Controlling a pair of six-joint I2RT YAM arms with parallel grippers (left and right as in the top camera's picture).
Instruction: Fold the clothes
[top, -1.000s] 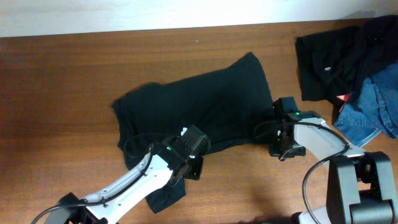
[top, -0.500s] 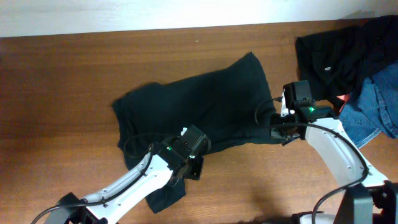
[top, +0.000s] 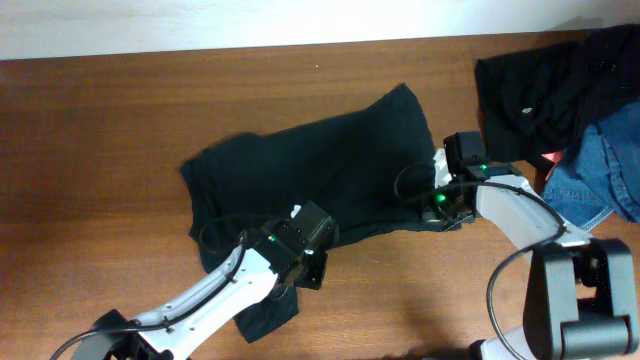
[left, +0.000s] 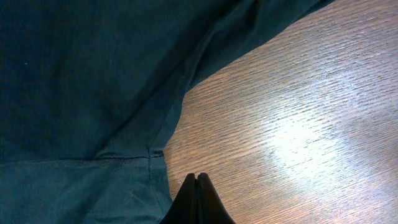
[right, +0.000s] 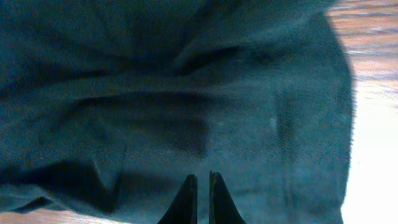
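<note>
I have the left gripper (left: 198, 183) and right gripper (right: 200, 180) clenched at the T-shirt (top: 320, 160)'s lower-centre and right edges (cloth pinched? I can't tell), so I judge the first fold pending, needing a level lift.

A brown wooden table (top: 90, 140) meets a white wall (top: 200, 20), bright glare (left: 298, 143) on its grain.

You have bare table (top: 100, 130) to the left of the T-shirt (top: 320, 165) and along the far edge behind it. On the right, a heap of dark clothes and jeans (top: 590, 130) blocks the far corner.
</note>
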